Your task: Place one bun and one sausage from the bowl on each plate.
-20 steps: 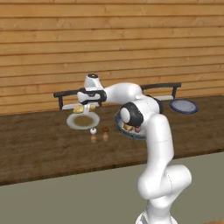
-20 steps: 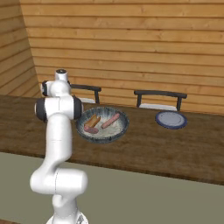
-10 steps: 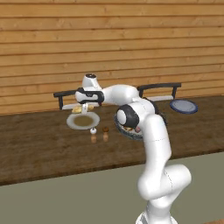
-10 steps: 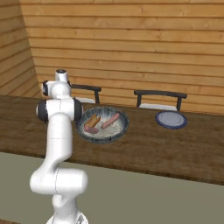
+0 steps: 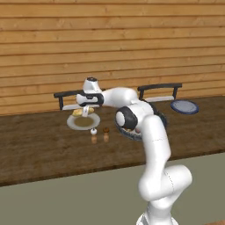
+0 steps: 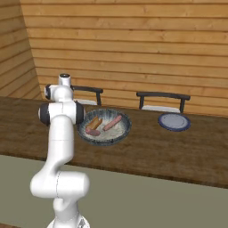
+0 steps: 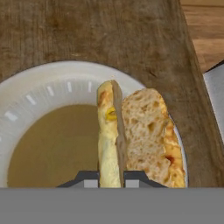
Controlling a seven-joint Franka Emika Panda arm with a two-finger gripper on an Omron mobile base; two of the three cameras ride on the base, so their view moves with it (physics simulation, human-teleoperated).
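One bun (image 7: 131, 135) was in the gripper (image 7: 111, 177): a split roll, pale yellow on its crust, with a porous cream crumb browned orange along one edge. In the hand view the fingers (image 7: 89, 178) were pressed close on one standing half of it, while the other half lay open beside it, face up. The bun hung just over the pale plate (image 7: 39, 100), which was grey-white at the rim with short light marks and brownish in the centre. From the left base view the bun (image 5: 81, 112) showed as a small yellow patch at the back edge of that plate (image 5: 83, 122), under the gripper (image 5: 86, 110).

That plate sat toward the back edge of the dark wooden bench (image 5: 39, 145), near its left part. Two small shakers (image 5: 99, 136) stood just in front of the plate.

The bowl (image 6: 105, 127) rested to the right of the plate, wide and shallow, dark speckled outside and pale inside. It held two reddish sausages (image 6: 112, 123) and an orange-brown bun (image 6: 94, 123), lying side by side.

The bluish plate (image 6: 174, 121) lay well apart, toward the right end of the bench. Two dark rails (image 6: 163, 95) ran along the back edge, in front of the wooden wall (image 6: 133, 44).
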